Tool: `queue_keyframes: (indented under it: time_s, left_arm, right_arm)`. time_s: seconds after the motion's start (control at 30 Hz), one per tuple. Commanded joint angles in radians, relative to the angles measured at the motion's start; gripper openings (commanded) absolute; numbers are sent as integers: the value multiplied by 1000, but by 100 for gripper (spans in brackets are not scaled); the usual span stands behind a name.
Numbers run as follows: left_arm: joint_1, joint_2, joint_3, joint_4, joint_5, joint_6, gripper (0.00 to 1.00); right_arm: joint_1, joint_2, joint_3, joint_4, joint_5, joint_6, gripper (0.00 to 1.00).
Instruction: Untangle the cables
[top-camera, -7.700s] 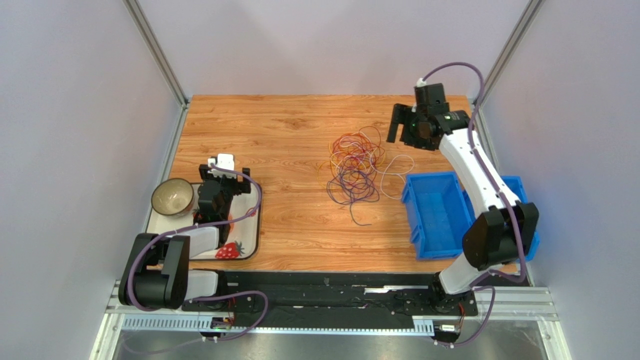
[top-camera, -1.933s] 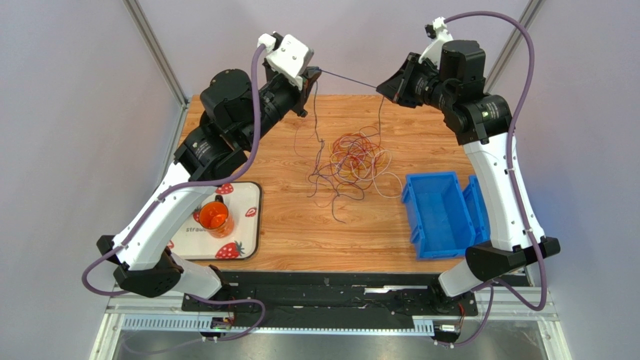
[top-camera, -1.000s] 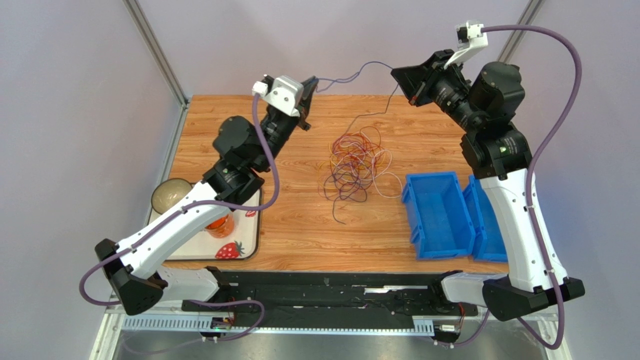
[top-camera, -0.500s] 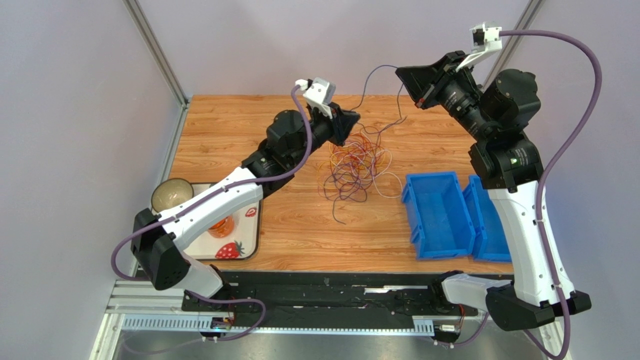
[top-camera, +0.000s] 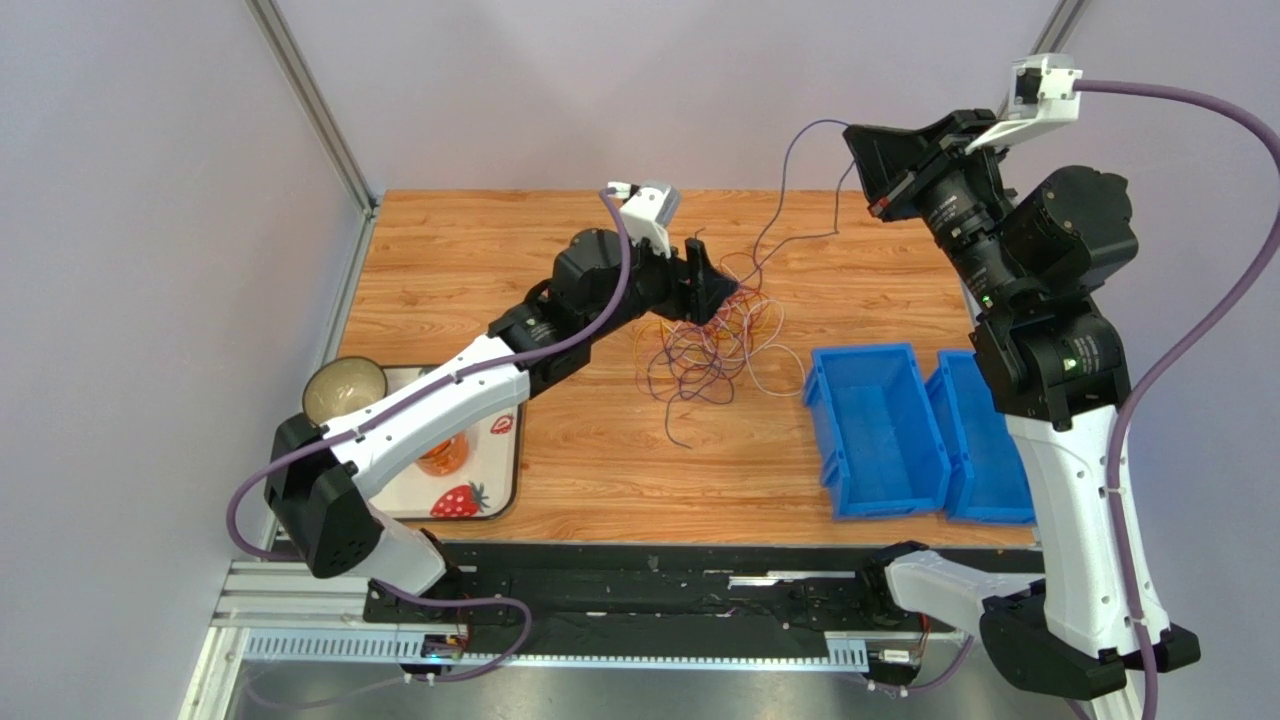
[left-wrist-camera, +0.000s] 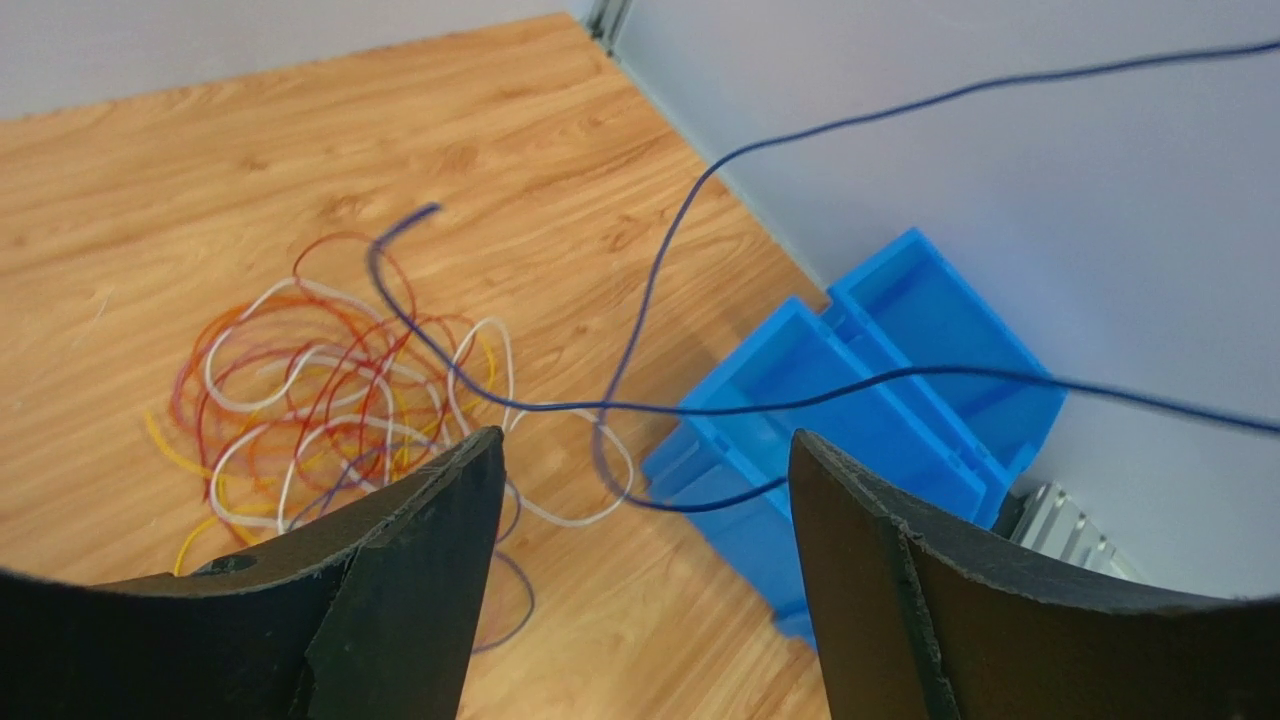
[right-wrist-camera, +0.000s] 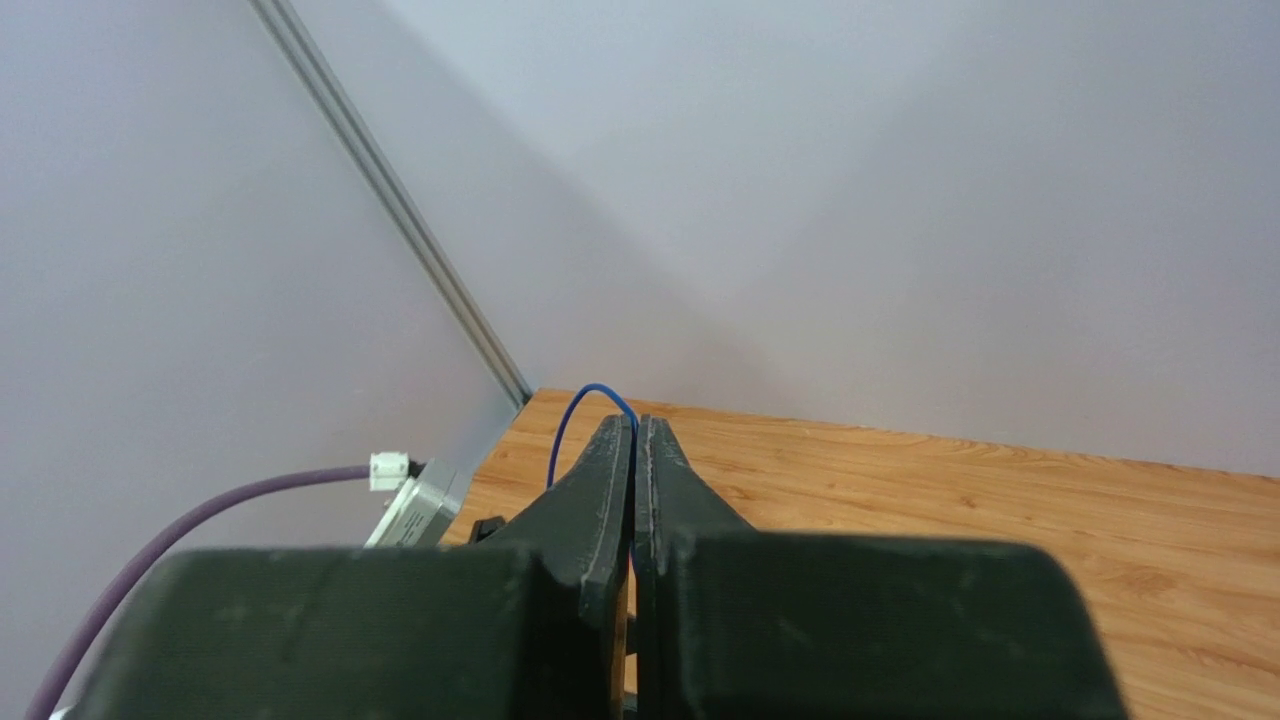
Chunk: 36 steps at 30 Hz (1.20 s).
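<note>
Your right gripper (top-camera: 860, 141) clamps dark-blue cable (top-camera: 792, 150) high, at 1 o'clock of cable tangle (top-camera: 703, 342) on worktop (top-camera: 451, 255). Left gripper (top-camera: 718, 288) wide, empty, nearer: tangle at its 6 o'clock. Strand slants 1-to-7.

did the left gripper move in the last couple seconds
Yes. The left gripper has come away from the table's far edge, moving right and nearer, and now sits open over the cable pile.

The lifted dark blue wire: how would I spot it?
On the wooden table, find the tangled heap of thin coloured wires. One dark blue wire rises from it to the shut right end effector. It alone is lifted; the rest lie flat.
</note>
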Motion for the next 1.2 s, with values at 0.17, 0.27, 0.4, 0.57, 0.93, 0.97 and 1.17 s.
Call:
queue_keyframes:
  time_s: [0.17,0.27,0.4,0.57,0.93,0.97,1.17]
  left_arm:
    - [0,-255,-120,-356,-143,9,77]
    - [0,-342,-158,-493,-204,25,76]
    - [0,-461,-224,-608,-259,30,75]
    - [-1,-617,-336,-694,-281,-7,73]
    - [0,-710,-468,-758,-348,-67,66]
    - [0,-703,-462,-775,-351,-76,65]
    - [0,-688,-431,-890,-387,-93,65]
  right_arm:
    - [-5,-13,113,-137,284,-30,0]
    - [-2,-25,122,-181,375,-38,0]
    - [-2,-51,115,-239,511,-41,0]
    - [-2,-77,101,-296,686,-60,0]
    - [-1,-97,47,-433,1099,-58,0]
    - [-2,-97,44,-442,1116,-54,0]
    - [-5,-108,-7,-474,1231,-46,0]
